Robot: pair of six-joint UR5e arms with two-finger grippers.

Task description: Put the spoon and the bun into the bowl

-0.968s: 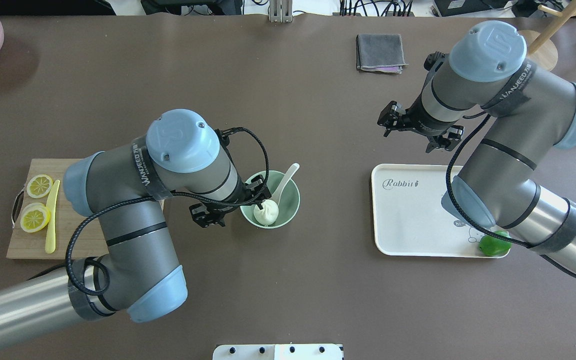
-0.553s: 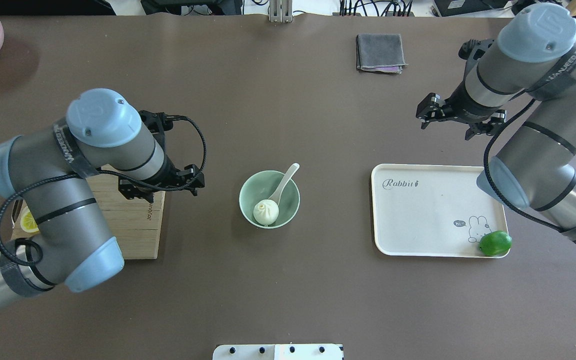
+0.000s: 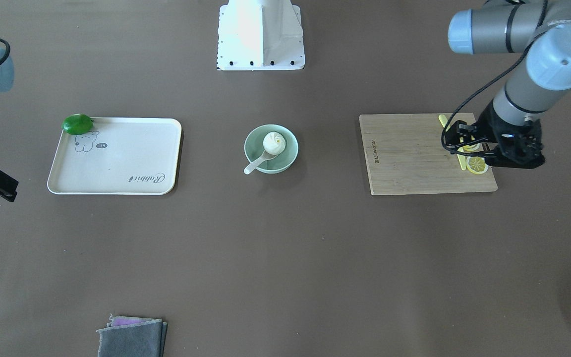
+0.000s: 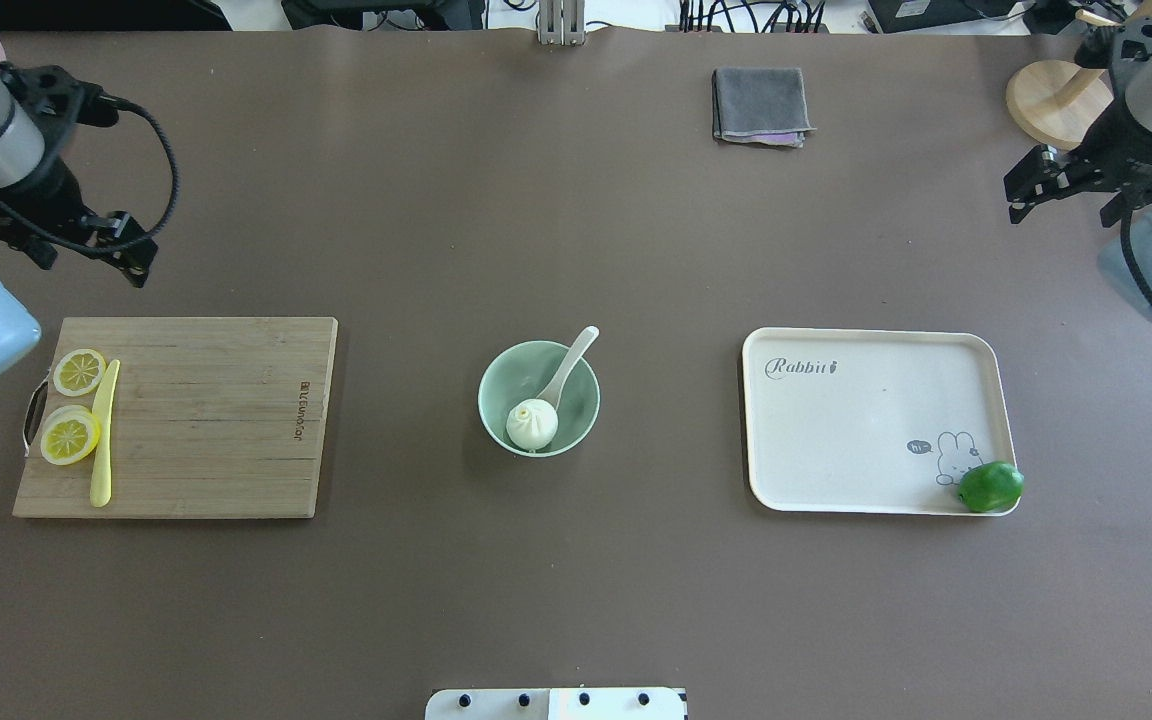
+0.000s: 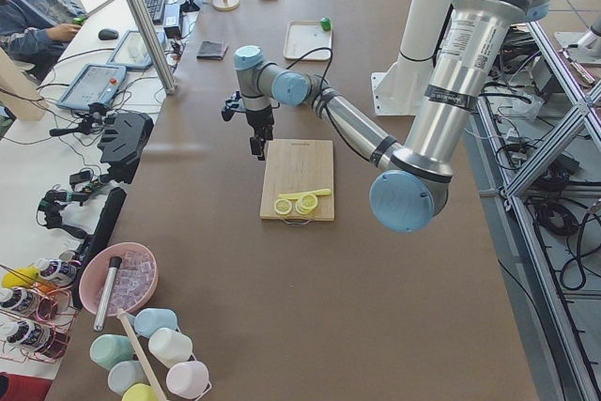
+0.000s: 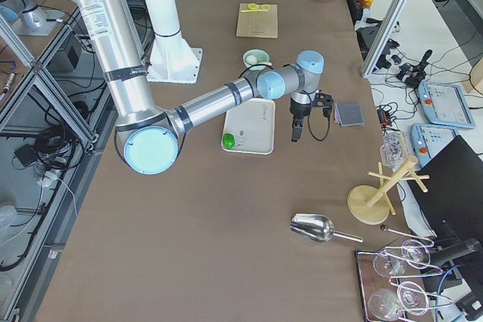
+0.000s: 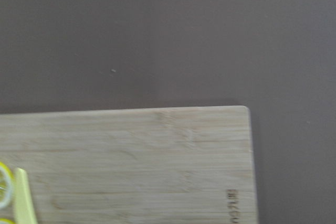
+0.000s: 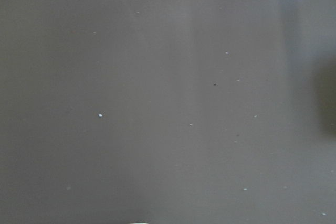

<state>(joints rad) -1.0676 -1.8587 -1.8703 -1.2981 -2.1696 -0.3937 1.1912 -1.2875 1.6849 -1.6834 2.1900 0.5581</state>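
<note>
Jaws of left gripper (image 4: 66,245) and right gripper (image 4: 1076,188): open. Both hang well apart from the one bowl (image 4: 492,385) holding one bun (image 4: 532,425), one spoon (image 4: 568,368).

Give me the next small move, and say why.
Probably none beyond parking the arms: the bun and the spoon already sit in the bowl, and the left gripper and right gripper hang empty, far from it.
</note>
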